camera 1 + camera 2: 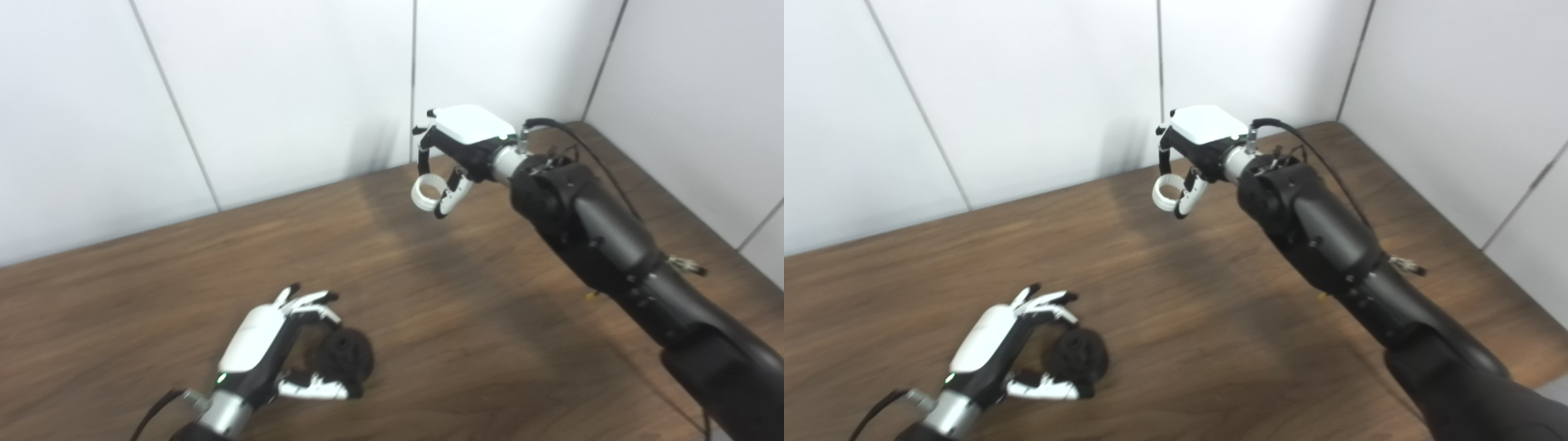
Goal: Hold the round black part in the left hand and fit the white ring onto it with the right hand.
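Low at the near left of the wooden table (465,318), the left hand (269,346) curls its fingers and thumb around the round black part (348,360), which sits down at the tabletop. Well apart, up near the white wall panels (275,92), the right hand (456,144) hangs raised, fingers and thumb pinching the white ring (427,192)

bare table (429,294) lies between right hand (456,153) and left hand (282,343); wall panels (275,92) close the far side.
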`<state>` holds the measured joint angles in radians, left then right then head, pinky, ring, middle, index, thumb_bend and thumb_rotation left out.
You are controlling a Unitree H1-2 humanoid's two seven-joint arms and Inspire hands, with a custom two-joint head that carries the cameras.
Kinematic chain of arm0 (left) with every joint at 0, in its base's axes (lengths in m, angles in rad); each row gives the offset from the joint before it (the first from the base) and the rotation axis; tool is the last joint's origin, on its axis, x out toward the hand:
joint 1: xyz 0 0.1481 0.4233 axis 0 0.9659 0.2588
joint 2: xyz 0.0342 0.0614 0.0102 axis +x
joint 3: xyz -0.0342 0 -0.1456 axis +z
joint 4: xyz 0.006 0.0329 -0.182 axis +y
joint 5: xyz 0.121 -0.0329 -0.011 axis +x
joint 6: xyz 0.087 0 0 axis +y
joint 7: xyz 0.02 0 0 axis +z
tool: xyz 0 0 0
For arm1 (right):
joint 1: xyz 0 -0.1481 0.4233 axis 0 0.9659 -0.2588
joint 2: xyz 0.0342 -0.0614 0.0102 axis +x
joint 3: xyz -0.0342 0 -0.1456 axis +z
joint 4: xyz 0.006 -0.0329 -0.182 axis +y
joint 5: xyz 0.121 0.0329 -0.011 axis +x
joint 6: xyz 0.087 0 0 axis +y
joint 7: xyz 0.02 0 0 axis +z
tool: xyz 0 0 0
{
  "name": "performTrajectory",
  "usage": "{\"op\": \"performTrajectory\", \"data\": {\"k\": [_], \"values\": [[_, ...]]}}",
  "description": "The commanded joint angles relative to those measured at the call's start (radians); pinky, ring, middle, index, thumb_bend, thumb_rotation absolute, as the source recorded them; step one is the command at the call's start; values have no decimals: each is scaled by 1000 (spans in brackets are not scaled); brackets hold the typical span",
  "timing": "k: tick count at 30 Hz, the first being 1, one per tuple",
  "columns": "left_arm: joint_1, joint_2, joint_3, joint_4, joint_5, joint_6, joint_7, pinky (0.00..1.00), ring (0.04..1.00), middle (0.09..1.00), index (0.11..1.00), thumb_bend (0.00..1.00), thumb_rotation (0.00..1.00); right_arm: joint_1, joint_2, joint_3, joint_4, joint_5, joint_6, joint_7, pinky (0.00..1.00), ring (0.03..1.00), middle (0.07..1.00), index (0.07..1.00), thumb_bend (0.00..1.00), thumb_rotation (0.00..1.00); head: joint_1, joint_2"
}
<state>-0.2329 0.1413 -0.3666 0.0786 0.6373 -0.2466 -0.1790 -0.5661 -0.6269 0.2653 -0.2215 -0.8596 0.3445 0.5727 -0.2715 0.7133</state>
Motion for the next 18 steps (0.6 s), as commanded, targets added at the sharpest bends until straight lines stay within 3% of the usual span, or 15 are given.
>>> {"op": "performTrajectory", "data": {"k": [1,9,18], "values": [[-41,-11,-4,-32,13,6,18,1000,841,847,478,514,47,-27,-16,-15,-71,19,-29,16,995,1000,907,481,518,131,22,13],[-47,-29,-10,-34,27,32,25,1000,834,846,477,514,48,-13,29,-1,-211,49,-39,110,979,1000,917,481,518,132,89,49],[-45,-34,-15,-36,37,42,32,1000,831,846,478,514,48,18,85,11,-270,118,-133,107,965,1000,920,480,517,135,110,65]]}}
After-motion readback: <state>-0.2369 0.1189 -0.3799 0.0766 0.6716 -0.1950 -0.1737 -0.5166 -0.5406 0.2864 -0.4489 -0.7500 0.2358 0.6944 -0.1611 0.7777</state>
